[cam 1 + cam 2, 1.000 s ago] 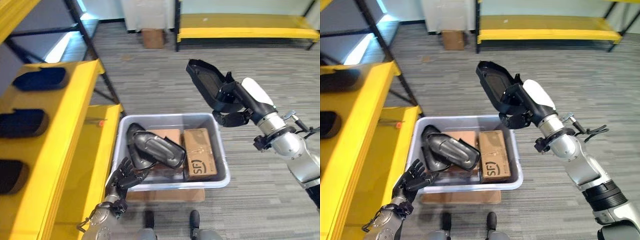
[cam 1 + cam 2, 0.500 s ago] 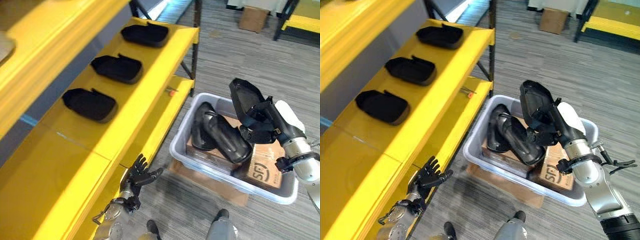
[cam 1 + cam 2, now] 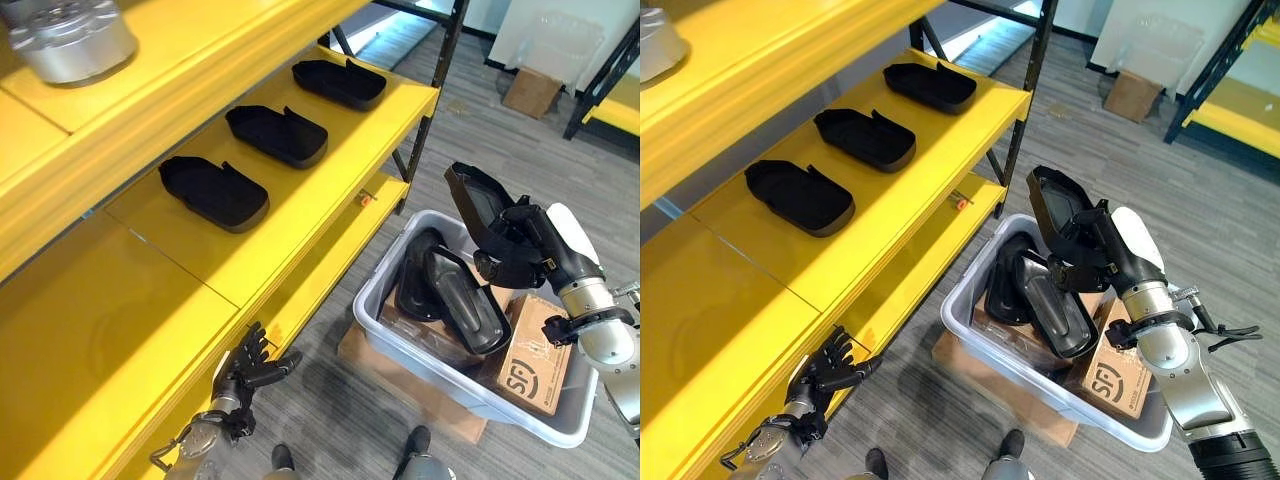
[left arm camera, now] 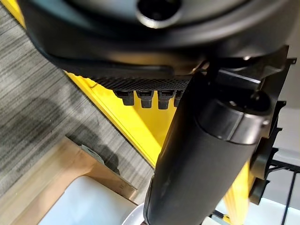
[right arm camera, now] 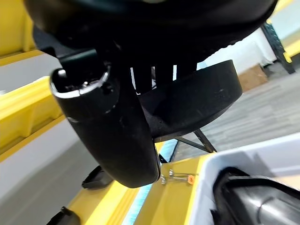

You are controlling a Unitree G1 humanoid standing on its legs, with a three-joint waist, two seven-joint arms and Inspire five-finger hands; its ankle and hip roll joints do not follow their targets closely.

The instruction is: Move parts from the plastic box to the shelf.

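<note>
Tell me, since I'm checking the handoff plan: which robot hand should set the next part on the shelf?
The right robot hand: it already grips a black part above the box. The left robot hand hangs open, low beside the shelf.

The camera is swinging toward the yellow shelf (image 3: 300,215), which is now taking up most of the head views; three black parts (image 3: 213,192) are coming into plain sight on its middle level, and a silver object (image 3: 68,40) on the level above. Against the plastic box (image 3: 420,370), the right hand (image 3: 515,255) is moving sideways at about the same height: a second ago it was holding its black part (image 3: 472,200) above the box's far rim, and it is now carrying that part, fingers curled round it, above the box. The left hand (image 3: 245,368) is now showing in front of the shelf's lower edge rather than at the box's near corner.
</note>
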